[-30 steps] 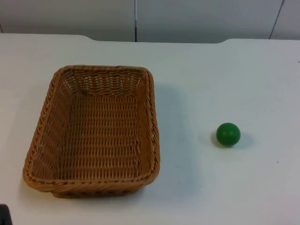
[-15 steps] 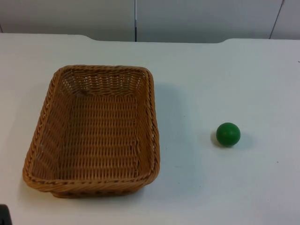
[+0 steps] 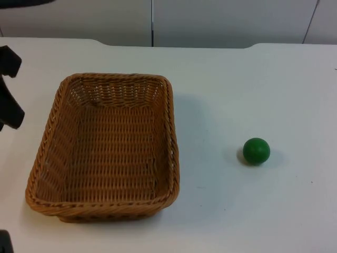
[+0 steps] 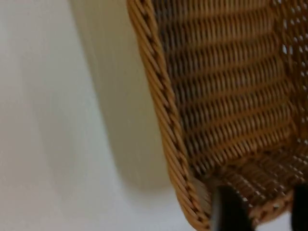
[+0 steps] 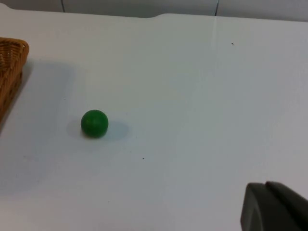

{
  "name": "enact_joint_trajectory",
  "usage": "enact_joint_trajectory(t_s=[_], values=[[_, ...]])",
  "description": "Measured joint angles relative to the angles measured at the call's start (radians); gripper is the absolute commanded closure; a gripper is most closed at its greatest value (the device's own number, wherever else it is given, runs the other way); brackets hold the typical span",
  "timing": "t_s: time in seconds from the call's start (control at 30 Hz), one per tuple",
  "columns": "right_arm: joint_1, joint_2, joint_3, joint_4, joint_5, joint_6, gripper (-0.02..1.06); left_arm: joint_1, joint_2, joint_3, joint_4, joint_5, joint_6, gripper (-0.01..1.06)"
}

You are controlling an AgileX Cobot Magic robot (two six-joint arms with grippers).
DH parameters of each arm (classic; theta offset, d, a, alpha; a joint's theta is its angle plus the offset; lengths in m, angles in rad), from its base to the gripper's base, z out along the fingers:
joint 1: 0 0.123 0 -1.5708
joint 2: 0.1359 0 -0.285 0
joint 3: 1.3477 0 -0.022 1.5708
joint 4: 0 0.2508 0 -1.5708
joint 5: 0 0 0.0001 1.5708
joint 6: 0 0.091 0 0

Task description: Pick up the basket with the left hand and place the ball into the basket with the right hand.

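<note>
The white table fills most of the top view, with the grey wall cut off along the upper edge. The wicker basket stands at centre left of that frame, and in the left wrist view its rim is blurred, with the left gripper showing two dark fingertips apart, both in front of the rim at a corner, contact not discernible. The green ball lies at right of centre, well apart from the basket; the right gripper is cut off by the frame edge, so its finger state cannot be determined.
</note>
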Motion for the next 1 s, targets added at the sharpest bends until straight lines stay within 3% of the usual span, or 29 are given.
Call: enact_joint_trajectory(t_s=[0.03,0.13,0.5,1.0], values=[[0.000,0.000,0.000,0.000,0.000,0.000,1.05,0.000,0.000,0.000,0.000,0.000,0.000,0.49],[0.000,0.000,0.000,0.000,0.000,0.000,1.05,0.000,0.024,0.000,0.002,-0.064,0.000,0.45],[0.000,0.000,0.000,0.000,0.000,0.000,1.05,0.000,0.193,0.000,0.002,-0.197,0.004,0.45],[0.000,0.000,0.000,0.000,0.000,0.000,1.05,-0.022,0.254,-0.052,-0.114,-0.238,0.106,0.45]])
